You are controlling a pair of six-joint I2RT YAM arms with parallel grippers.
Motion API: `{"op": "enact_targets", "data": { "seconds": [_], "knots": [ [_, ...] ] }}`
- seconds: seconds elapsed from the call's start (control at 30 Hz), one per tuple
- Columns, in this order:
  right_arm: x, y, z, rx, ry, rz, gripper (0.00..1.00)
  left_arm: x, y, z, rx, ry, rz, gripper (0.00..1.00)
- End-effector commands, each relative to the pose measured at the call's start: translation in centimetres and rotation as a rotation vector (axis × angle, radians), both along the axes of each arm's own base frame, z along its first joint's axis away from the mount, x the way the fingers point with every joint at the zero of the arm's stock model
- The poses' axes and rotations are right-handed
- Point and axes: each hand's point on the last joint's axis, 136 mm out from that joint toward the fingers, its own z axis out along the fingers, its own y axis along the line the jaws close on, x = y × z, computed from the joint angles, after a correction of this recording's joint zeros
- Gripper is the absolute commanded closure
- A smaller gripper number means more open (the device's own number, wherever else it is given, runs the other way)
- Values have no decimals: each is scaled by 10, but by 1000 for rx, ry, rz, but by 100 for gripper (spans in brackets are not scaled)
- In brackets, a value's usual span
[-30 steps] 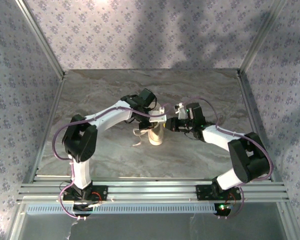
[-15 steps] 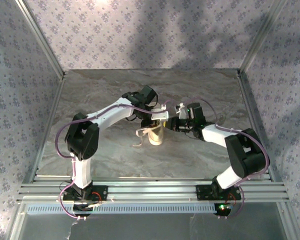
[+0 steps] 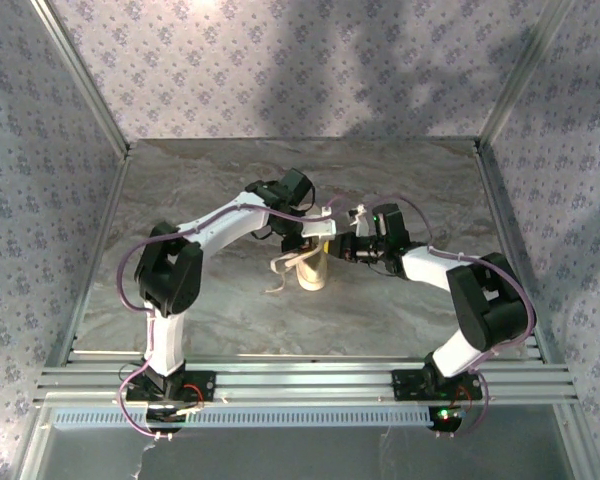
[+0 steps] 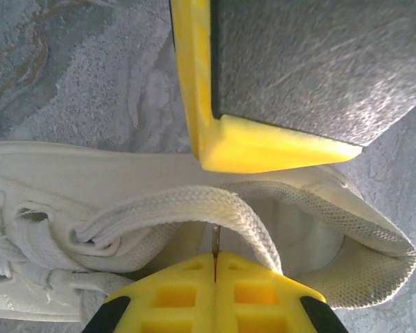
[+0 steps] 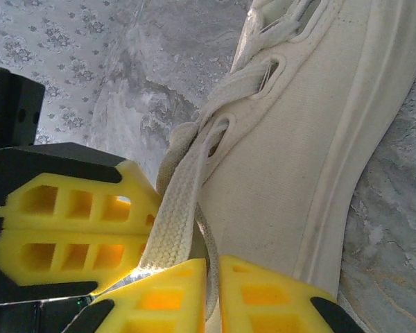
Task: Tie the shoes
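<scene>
Both elbows have crept inward over the last second. The right arm (image 3: 430, 262) has swung its black elbow toward 12 o'clock, and the left arm (image 3: 220, 225) has nudged its elbow toward 1 o'clock. The sneaker (image 3: 313, 272) sits where it was, in the middle of the counter (image 3: 210, 180).

From above, the two wrists meet over the sneaker's 12 o'clock end, left arm coming in from 10 o'clock, right arm from 3 o'clock. A slack loop of lace (image 3: 278, 268) spills off the sneaker's 9 o'clock side, and the fingertips are too small to read from up there.

Down at the left wrist, it's much clearer. The left gripper (image 4: 215, 267) has its yellow jaws pressed flat together. The flat lace arches right across their tips, touching them, but I cannot tell whether it is caught in the seam. A yellow finger with a grey pad hangs over the sneaker's collar at 1 o'clock. The mesh-lined heel opening shows at 4 o'clock, and the toe is cut off at the left edge.

Over at the right wrist, the right gripper (image 5: 213, 284) has its jaws nearly together, with a strand of lace dropping into the thin slit between them, not pinched. Its neighbour's yellow fingers sit at 9 o'clock, just beside a wider strand. The eyelets and the pale sole edge run off toward 1 o'clock, out of frame.
</scene>
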Motion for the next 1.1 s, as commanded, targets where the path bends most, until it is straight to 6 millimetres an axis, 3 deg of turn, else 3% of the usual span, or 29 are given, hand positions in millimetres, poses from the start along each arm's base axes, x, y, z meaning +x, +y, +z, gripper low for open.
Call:
{"op": "enact_targets", "data": {
  "seconds": [0.0, 0.73, 1.07],
  "knots": [
    [5, 6, 8, 29, -13, 16, 87, -2, 2, 0, 20, 14, -21, 100],
    [2, 8, 15, 38, -29, 36, 81, -15, -18, 4, -63, 117, -66, 100],
    [1, 4, 21, 43, -35, 20, 90, 3, 0, -2, 37, 65, 22, 100]
  ]
}}
